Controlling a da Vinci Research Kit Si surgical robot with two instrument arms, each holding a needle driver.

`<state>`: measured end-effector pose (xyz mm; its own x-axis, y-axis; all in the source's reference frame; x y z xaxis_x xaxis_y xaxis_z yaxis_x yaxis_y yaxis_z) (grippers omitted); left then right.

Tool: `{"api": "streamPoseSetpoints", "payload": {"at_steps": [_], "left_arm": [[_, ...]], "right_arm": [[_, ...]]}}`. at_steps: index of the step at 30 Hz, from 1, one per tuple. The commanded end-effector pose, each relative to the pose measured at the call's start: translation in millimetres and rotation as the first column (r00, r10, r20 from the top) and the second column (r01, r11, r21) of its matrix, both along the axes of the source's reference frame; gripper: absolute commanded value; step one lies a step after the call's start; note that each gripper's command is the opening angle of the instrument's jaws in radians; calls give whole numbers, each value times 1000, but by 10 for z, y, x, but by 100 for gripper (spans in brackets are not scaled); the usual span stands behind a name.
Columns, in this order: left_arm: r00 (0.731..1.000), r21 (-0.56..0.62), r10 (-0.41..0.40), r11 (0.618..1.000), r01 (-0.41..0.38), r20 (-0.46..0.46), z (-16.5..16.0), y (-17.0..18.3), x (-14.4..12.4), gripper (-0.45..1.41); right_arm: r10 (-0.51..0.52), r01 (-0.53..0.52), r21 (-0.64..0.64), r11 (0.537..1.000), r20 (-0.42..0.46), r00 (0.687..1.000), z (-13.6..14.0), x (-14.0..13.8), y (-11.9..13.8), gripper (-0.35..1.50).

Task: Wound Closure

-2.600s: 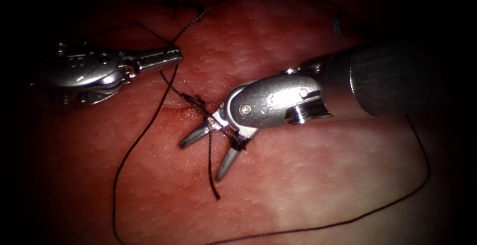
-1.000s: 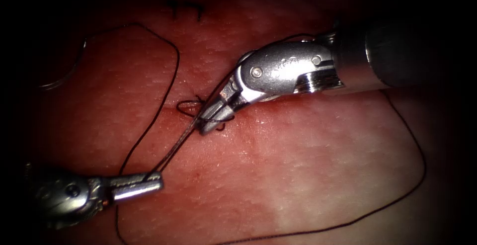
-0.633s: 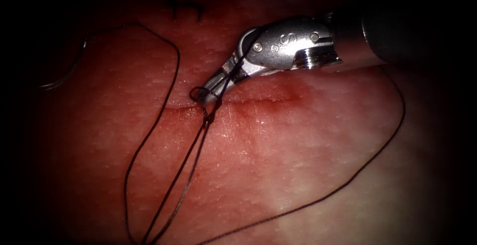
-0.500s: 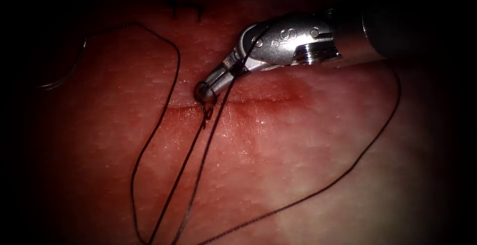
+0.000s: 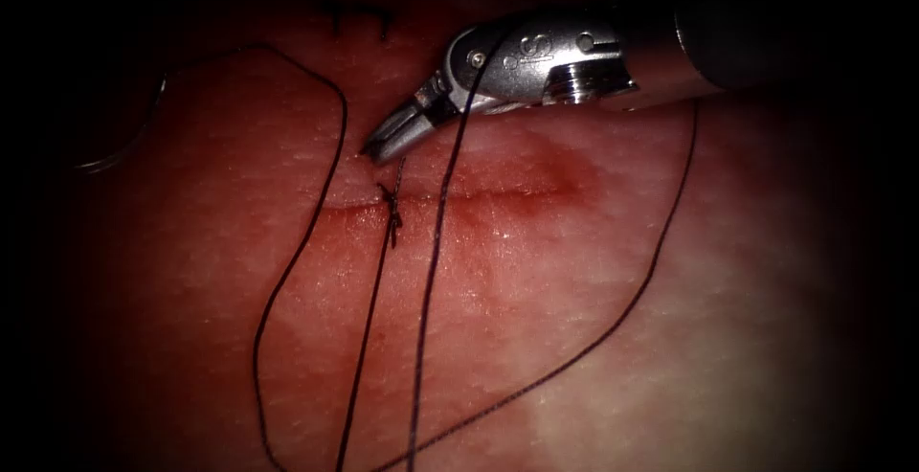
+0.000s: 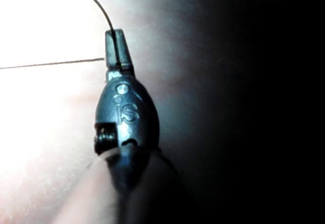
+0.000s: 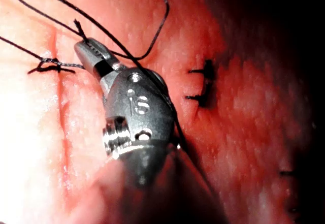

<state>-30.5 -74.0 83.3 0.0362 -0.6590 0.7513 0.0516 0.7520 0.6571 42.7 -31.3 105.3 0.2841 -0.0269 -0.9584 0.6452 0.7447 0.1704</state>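
Dark thread [image 5: 436,242] leaves the frame; left claw [image 6: 116,45] clamps it.

R tool [image 5: 383,146]: silver wrist, "S" stamp, pivot screw | shaft dark, ribbed collar

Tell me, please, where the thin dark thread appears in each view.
Endoscope: thin dark thread runs down from the knot on the cut; silver right tool grips its tail; curved needle lies loose, far left.
Left wrist: pinched in left tool.
Right wrist: knotted beside right tool.
Shared landmark: knot.
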Motion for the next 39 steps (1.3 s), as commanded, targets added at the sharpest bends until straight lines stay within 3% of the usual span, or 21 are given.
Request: {"api": "streamPoseSetpoints", "payload": {"at_steps": [1,11,17,24,36,37,38,39], "left_arm": [[1000,11,11,1000,-11,-3,3,-17,-4,-45],[999,45,52,998,-52,7,13,-52,-19,-45],[998,59,67,996,-68,16,25,-64,-27,-45],[997,62,78,995,-80,25,25,-66,-25,-45],[996,68,80,994,-82,29,18,-60,-25,-45],[997,80,76,994,-79,32,7,-47,-23,-45],[997,83,74,994,-77,34,0,-38,-21,-45],[997,79,74,994,-77,36,-6,-30,-20,-45]], "right_arm": [[9,-9,-5,1000,3,1000,7,10,3,-35],[37,-36,-33,999,21,999,20,15,-2,-35],[101,-97,-59,994,64,993,34,11,9,-35],[141,-134,-81,988,91,986,42,4,18,-35],[129,-123,-68,990,80,988,41,7,6,-35],[153,-147,-62,987,101,983,37,6,5,-13],[195,-188,-71,980,111,974,33,5,4,54],[225,-218,-69,974,119,967,30,3,4,83]]}}
